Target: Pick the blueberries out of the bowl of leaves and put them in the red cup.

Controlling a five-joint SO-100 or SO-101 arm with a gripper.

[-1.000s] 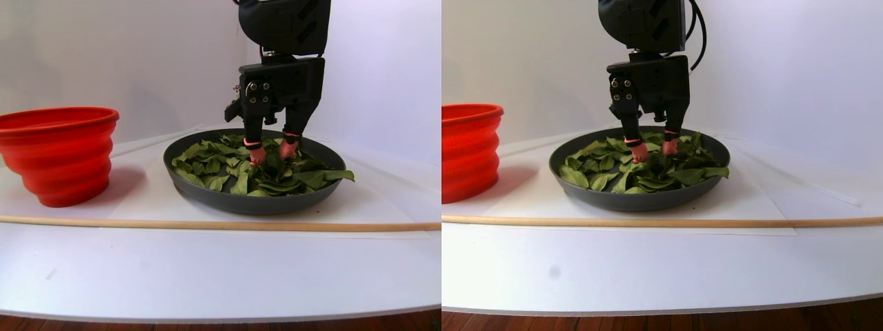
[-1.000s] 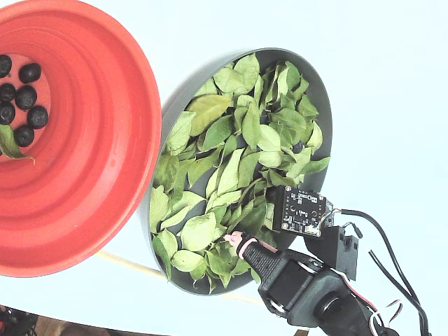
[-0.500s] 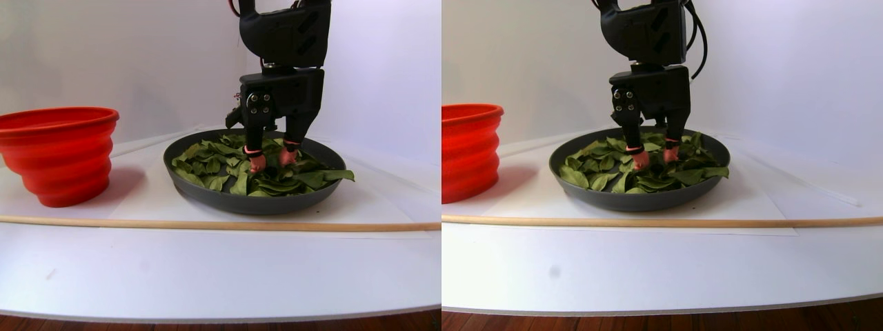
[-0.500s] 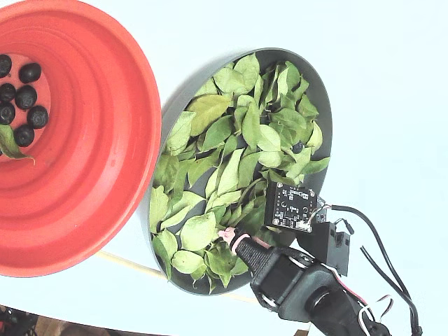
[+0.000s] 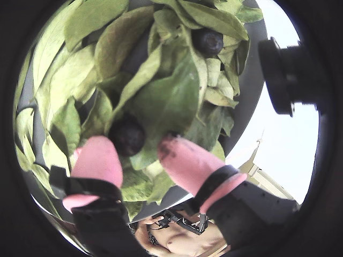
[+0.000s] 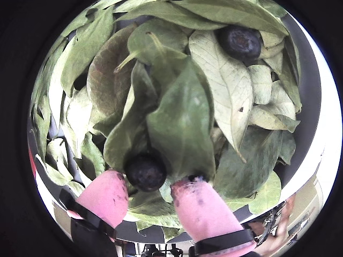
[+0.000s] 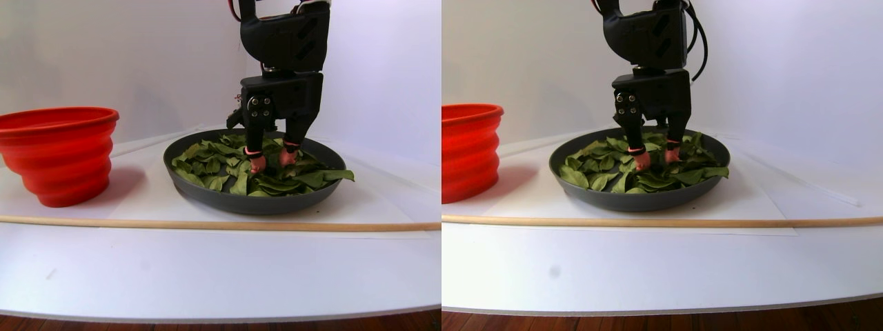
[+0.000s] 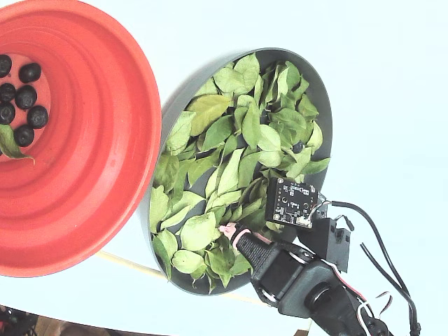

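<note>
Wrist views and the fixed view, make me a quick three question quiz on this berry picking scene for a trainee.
1. True or false: the jaws are shut on a berry.
2. Multiple choice: berries already in the red cup: A none, B several, C cannot tell.
3. Fill in: the second berry seen in both wrist views lies near the bowl's ____.

Key: 1 false, the pink fingertips stand apart with the berry between them. 2 B, with one leaf too. 3 rim.

Likely a home test bench, white tabletop (image 7: 221,269), plain wall (image 7: 124,55); wood floor (image 7: 207,324)
</note>
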